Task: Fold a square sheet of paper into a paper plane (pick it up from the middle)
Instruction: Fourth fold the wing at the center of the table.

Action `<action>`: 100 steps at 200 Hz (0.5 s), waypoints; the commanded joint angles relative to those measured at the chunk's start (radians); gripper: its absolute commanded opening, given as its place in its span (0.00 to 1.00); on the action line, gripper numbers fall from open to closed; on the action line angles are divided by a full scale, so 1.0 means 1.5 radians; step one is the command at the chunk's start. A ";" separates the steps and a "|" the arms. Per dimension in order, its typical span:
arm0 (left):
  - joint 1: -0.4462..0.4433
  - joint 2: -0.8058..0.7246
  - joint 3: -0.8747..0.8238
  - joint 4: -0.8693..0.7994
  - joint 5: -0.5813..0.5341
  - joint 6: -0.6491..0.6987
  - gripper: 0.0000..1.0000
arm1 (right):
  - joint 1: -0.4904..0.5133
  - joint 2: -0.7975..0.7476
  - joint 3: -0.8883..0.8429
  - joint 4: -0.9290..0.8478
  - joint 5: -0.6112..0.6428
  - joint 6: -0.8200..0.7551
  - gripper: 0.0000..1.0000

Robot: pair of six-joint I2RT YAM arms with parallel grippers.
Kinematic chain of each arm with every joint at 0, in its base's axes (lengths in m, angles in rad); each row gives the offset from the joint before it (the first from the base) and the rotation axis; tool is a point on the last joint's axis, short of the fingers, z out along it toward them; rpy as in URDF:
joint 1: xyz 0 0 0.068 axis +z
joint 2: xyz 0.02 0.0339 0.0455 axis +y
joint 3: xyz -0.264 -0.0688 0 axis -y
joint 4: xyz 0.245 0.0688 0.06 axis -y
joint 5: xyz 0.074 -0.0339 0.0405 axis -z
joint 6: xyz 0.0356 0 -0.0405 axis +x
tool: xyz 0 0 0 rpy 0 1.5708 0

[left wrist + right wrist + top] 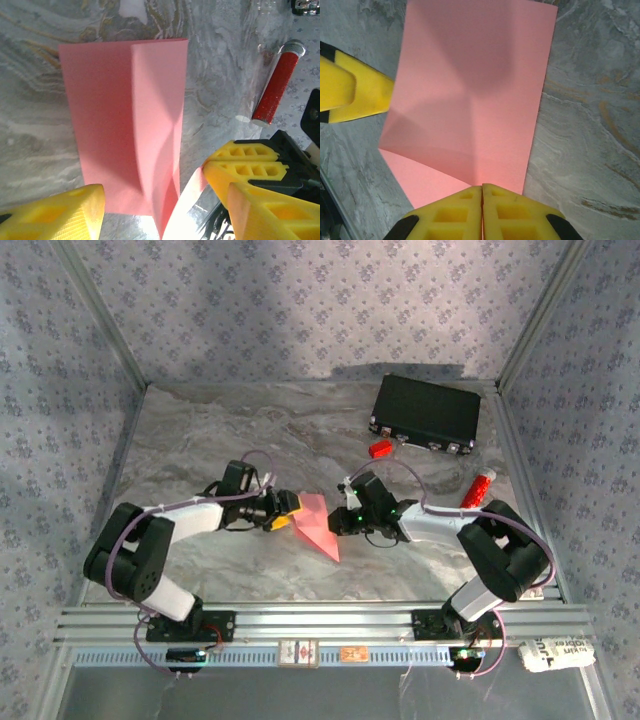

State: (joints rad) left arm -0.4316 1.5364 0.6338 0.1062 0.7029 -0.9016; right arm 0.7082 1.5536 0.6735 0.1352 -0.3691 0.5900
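Only early folds are showing in the square sheet of paper (470,100), the right gripper (481,200) clamping it, left gripper (155,197) gaping

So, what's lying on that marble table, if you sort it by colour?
Pink: 1, the sheet of paper, partly folded
Red: 2, the small block and the red-and-white tube
Black: 1, the case
Total: 4

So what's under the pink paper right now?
The grey marble table shows around the pink paper; whatever lies directly beneath is covered. The right gripper pinches its right edge.
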 commanded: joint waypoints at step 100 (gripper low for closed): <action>0.001 0.104 0.043 0.137 0.077 -0.098 0.26 | -0.003 -0.041 -0.012 -0.008 0.014 0.011 0.24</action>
State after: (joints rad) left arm -0.4320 1.6794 0.6914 0.2218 0.7815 -0.9936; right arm 0.7044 1.5478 0.6678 0.1471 -0.3824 0.5999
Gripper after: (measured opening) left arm 0.289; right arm 0.174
